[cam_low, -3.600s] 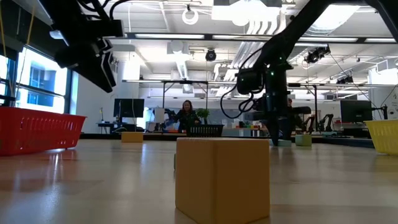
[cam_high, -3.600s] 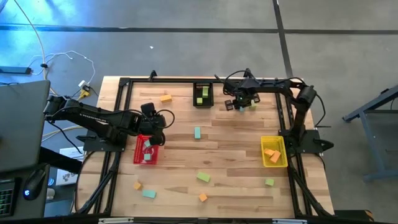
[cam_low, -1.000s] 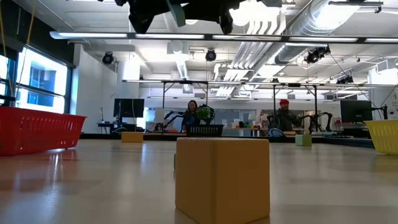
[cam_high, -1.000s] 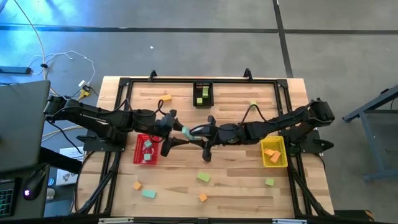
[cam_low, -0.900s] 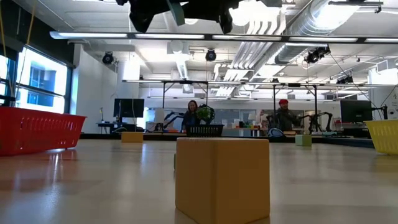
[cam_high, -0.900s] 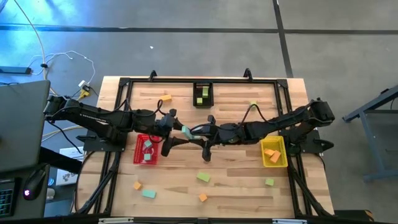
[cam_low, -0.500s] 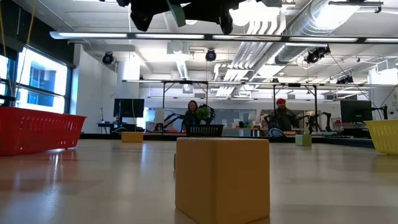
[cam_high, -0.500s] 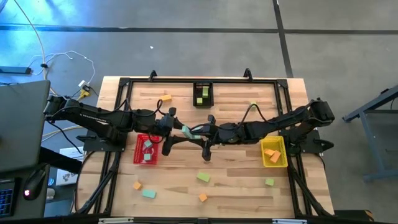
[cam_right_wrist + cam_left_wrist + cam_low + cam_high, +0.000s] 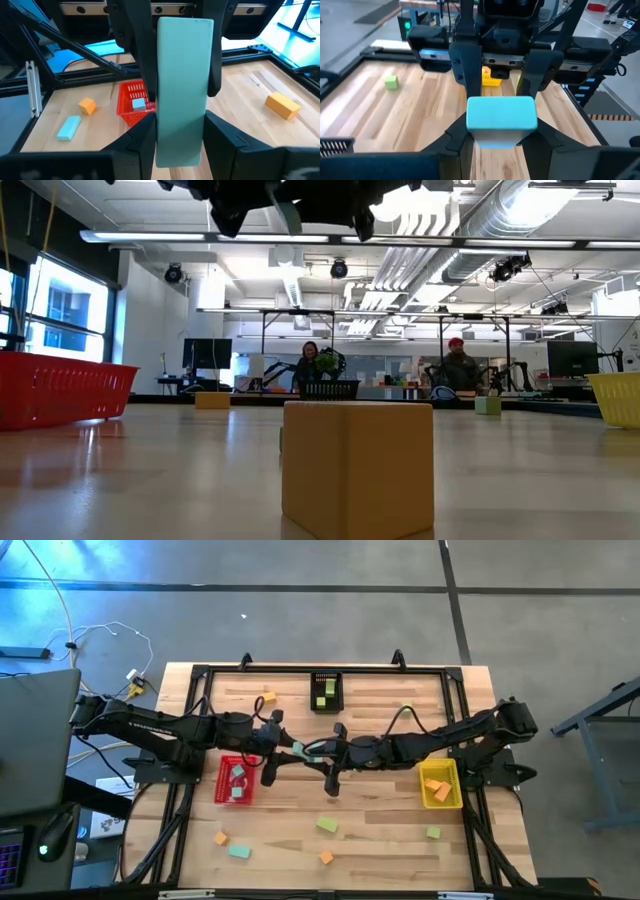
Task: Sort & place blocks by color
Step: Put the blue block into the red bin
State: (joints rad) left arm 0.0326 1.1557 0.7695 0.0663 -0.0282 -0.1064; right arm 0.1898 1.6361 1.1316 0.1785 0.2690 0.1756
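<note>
Handover above table centre | mint-teal bar block (image 9: 300, 749) clamped by both left gripper (image 9: 281, 744) and right gripper (image 9: 318, 753) | likely for red plastic bin (image 9: 222, 796)

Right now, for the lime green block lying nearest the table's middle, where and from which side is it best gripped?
Grip the lime green block across its two longer sides, coming straight down from above. It lies flat on the table, turned askew to the table's edges, so the wrist should probably rotate to match. Nothing touches it, so both sides look free.
</note>
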